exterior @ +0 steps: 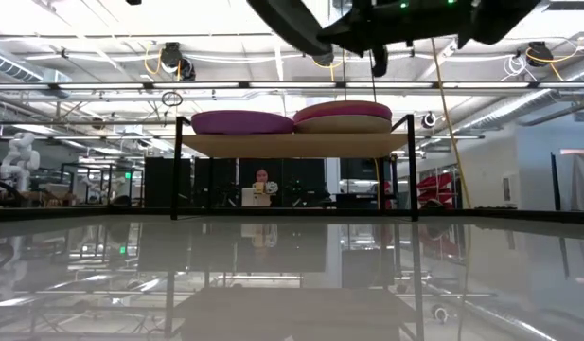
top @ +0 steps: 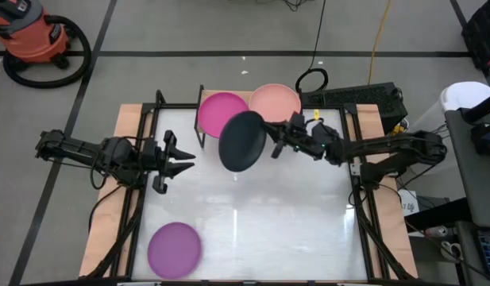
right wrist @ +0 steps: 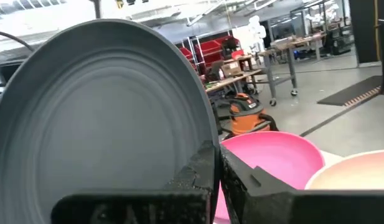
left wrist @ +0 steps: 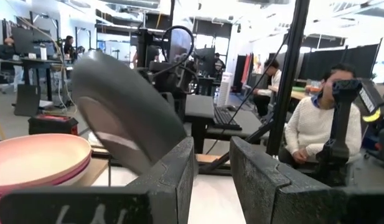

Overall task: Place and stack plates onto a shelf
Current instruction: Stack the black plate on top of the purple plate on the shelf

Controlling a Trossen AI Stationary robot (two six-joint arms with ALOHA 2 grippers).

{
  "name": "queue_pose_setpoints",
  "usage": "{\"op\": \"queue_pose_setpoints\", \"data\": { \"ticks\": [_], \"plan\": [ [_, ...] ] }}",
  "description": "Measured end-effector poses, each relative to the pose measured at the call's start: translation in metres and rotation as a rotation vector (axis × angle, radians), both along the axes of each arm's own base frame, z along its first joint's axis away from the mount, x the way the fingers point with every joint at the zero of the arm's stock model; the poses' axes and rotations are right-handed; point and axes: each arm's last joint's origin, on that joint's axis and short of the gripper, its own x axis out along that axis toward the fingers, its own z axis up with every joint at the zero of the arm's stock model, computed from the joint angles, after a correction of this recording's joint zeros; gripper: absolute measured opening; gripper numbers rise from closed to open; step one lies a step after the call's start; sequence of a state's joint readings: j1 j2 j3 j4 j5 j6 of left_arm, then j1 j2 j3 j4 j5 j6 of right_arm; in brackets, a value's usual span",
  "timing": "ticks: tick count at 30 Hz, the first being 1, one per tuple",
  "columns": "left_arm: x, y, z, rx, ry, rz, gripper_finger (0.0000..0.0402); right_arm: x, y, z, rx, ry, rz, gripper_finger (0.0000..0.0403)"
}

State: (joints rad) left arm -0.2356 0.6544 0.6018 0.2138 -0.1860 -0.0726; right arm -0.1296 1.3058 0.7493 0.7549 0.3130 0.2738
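A white worktop (top: 252,230) carries a wooden shelf (exterior: 296,144) at its far edge, holding a magenta plate (top: 221,111) and a salmon plate (top: 276,101). The right pincer (top: 270,143) pinches a black plate (top: 242,141) just before the shelf. A purple plate (top: 174,248) lies near-left. The left pincer (top: 181,159) hovers spread.

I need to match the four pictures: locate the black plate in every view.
High view: black plate centre, held by the right gripper.
Low view: top edge, above the shelf.
Left wrist view: left of centre.
Right wrist view: fills the left.
Shared landmark: magenta plate.
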Motion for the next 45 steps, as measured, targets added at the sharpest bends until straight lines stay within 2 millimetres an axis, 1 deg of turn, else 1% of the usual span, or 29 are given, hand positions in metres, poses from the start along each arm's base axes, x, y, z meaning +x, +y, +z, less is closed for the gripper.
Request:
{"op": "queue_pose_setpoints", "data": {
  "ticks": [4,9,16,20,25,27,30,33,36,41,45],
  "plan": [
    [0.0,0.0,0.001,-0.048,-0.005,-0.008,0.0107,0.013,-0.011,0.005,0.0,-0.003,-0.028,0.0],
    [0.0,0.0,0.001,-0.064,-0.012,-0.01,0.0107,0.031,-0.024,0.022,-0.006,-0.018,-0.03,0.0],
    [-0.001,0.0,0.005,-0.031,-0.055,-0.003,0.0107,0.058,-0.042,0.038,0.025,0.149,-0.045,0.0],
    [-0.002,0.0,0.008,-0.022,-0.084,0.0,0.0107,0.068,-0.047,0.049,0.029,0.195,-0.054,0.0],
    [-0.01,0.002,0.019,-0.009,-0.099,0.003,0.0107,0.068,-0.052,0.061,0.019,0.156,-0.068,0.0],
    [-0.016,0.004,0.026,-0.012,-0.119,0.004,0.0107,0.066,-0.058,0.062,0.026,0.15,-0.085,0.0],
    [-0.023,0.006,0.029,0.01,-0.124,0.009,0.0107,0.063,-0.066,0.06,0.054,0.151,-0.108,0.0],
    [-0.026,0.006,0.028,0.047,-0.106,0.016,0.0107,0.061,-0.073,0.057,0.07,0.185,-0.129,0.0],
    [-0.025,0.006,0.025,0.073,-0.077,0.027,0.0107,0.058,-0.081,0.052,0.11,0.213,-0.145,0.0],
    [-0.022,0.006,0.023,0.078,-0.059,0.04,0.0107,0.055,-0.089,0.056,0.135,0.16,-0.084,0.0],
    [-0.023,0.006,0.023,0.077,-0.061,0.042,0.0107,0.053,-0.093,0.054,0.134,0.179,-0.093,0.0]
  ]
}}
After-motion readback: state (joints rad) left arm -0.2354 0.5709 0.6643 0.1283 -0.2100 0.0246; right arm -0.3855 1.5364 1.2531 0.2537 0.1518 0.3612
